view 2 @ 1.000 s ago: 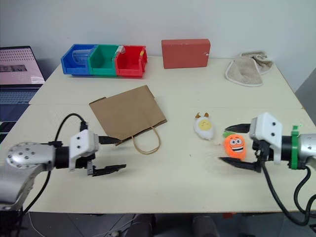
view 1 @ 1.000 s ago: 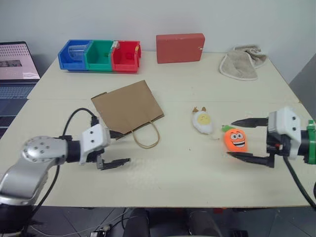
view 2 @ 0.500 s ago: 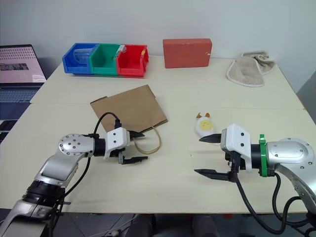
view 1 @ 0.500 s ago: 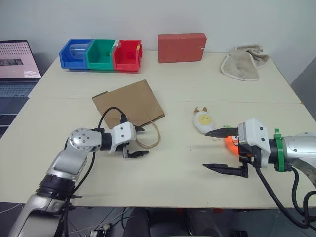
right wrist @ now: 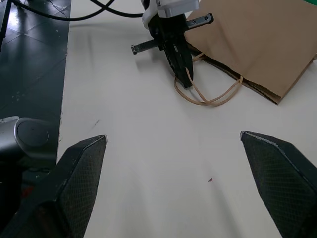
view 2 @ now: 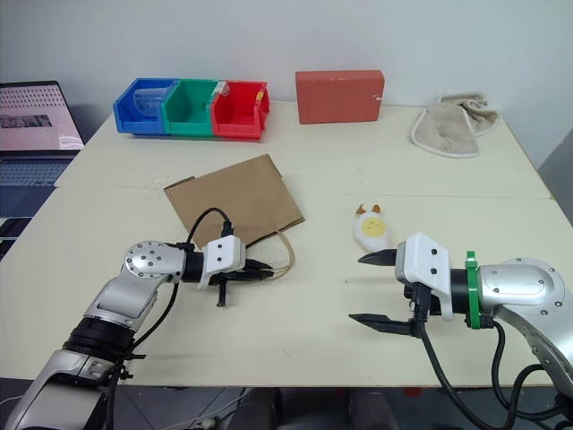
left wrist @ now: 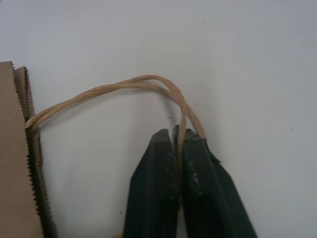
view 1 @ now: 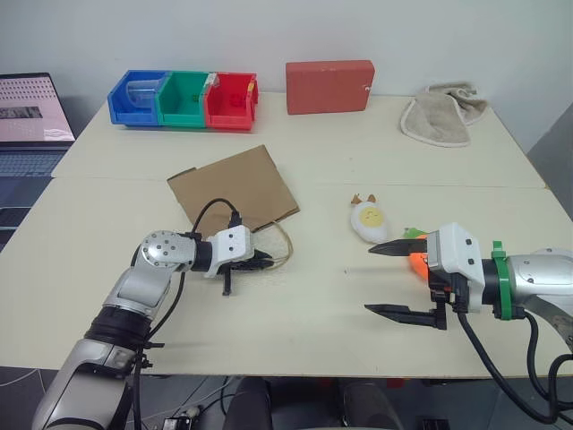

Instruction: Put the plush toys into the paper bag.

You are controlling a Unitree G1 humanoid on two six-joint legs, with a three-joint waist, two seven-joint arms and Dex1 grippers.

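1. Table (view 1: 295, 331): cream top. It carries every item below except the laptop and the grippers.
2. Paper bag (view 1: 235, 190): brown kraft, lying flat left of centre, mouth edge toward the robot. Its handle (left wrist: 106, 90), a twisted paper loop, lies on the table past the mouth edge.
3. Laptop (view 1: 27, 121): open, at the far left edge, screen lit.
4. Bins (view 1: 183, 99): blue, green and red, in a row at the back left. Something clear sits in the blue one; cannot tell what.
5. Red box (view 1: 329, 86): at the back centre, right of the bins and apart from them.
6. Beige towel (view 1: 440, 112): crumpled, at the back right.
7. Right gripper (view 1: 400, 279): jaws spread wide, one finger above the other, nothing between them. Points toward the table centre, near the front right edge.
8. Left gripper (left wrist: 178, 144): jaws pressed together, pinching the handle near the far end of the loop. The strand runs in between the two tips in the left wrist view. The right wrist view shows the same pinch from across the table.
9. Carrot plush (view 1: 417, 261): orange with a green top, mostly hidden behind the right gripper's body, just beside it. On the table, outside the bag.
10. Egg plush (view 1: 368, 219): white with a yellow face and brown horns, on the table between the bag and the carrot plush, apart from both. Outside the bag.
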